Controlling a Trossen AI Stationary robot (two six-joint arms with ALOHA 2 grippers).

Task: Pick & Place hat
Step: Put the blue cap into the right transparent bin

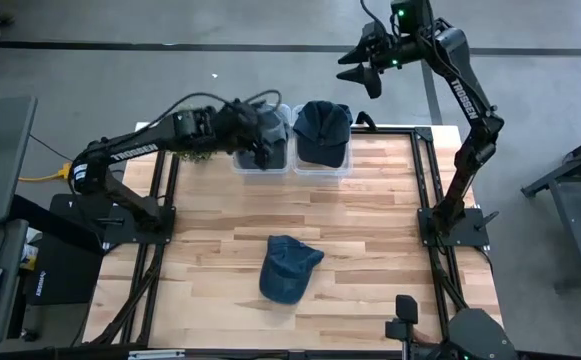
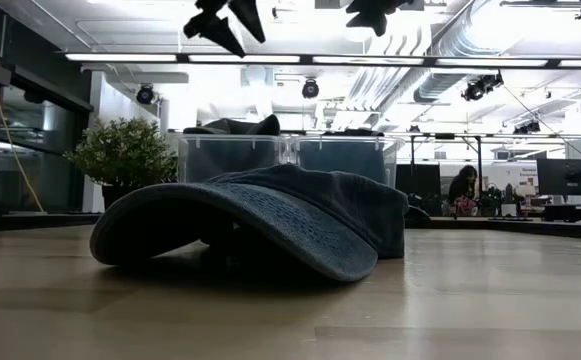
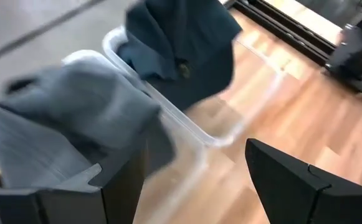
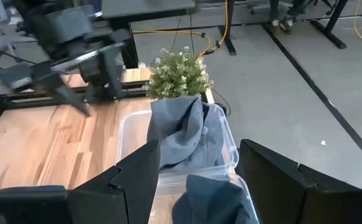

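Note:
A blue hat (image 1: 288, 268) (image 2: 260, 225) lies crown up on the wooden table, near its front edge. Two clear bins stand at the far edge. The left bin (image 1: 242, 166) holds a grey hat (image 3: 68, 118) (image 4: 181, 137) heaped above its rim. The right bin (image 1: 322, 170) holds a dark blue hat (image 1: 322, 128) (image 3: 181, 50). My left gripper (image 1: 262, 152) (image 3: 193, 186) hangs open above the left bin's near side, with nothing between its fingers. My right gripper (image 1: 355, 68) (image 4: 209, 180) is raised beyond the far edge, open and holding nothing.
A small potted plant (image 1: 195, 155) (image 4: 177, 74) stands left of the bins. Black frame rails (image 1: 425, 180) run along the table's sides. Bare wood lies all around the blue hat. A person (image 2: 463, 185) sits in the room far behind.

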